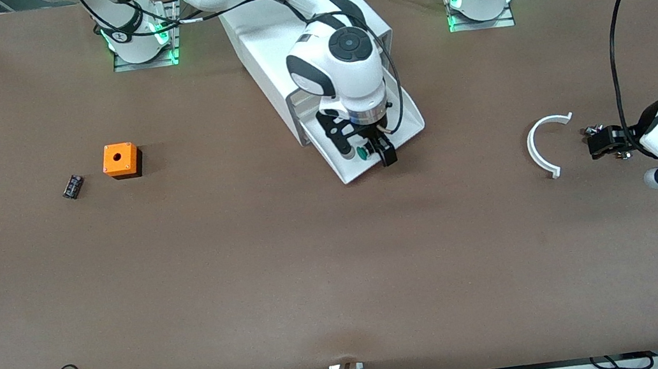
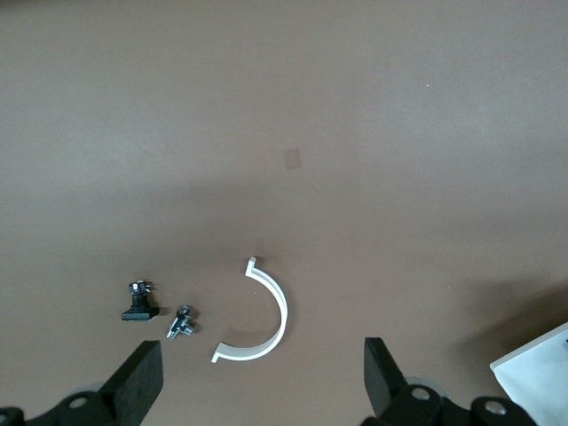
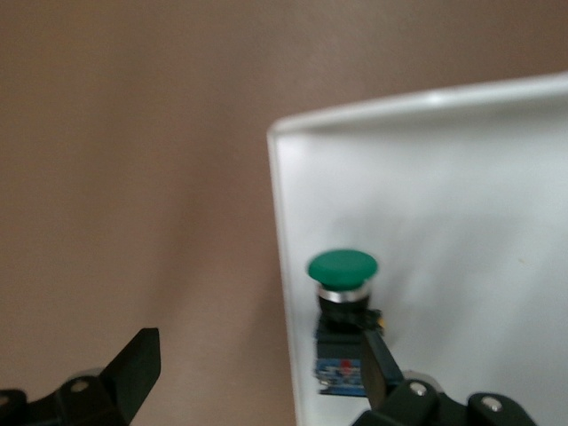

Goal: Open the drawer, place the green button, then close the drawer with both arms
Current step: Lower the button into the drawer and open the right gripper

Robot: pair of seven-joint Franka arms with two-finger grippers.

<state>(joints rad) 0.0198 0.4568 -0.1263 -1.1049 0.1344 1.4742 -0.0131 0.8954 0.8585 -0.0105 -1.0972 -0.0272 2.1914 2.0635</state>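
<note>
The white drawer (image 1: 411, 116) stands pulled out of its white cabinet (image 1: 258, 46), toward the front camera. The button (image 1: 361, 153), with its green cap and black body, rests on the drawer floor (image 3: 444, 177) close to the drawer's front rim. My right gripper (image 1: 375, 153) hangs over that rim and is open. In the right wrist view one finger (image 3: 373, 359) is close beside the button (image 3: 342, 306) and the other is over bare table, so the right gripper (image 3: 257, 348) holds nothing. My left gripper (image 1: 601, 141) waits open over the table at the left arm's end.
An orange cube (image 1: 121, 159) with a hole and a small black ribbed block (image 1: 72, 186) lie toward the right arm's end. A white curved piece (image 1: 544, 146) lies under the left gripper (image 2: 260, 359), beside a small black part (image 2: 139, 302) and a metal bit (image 2: 182, 322).
</note>
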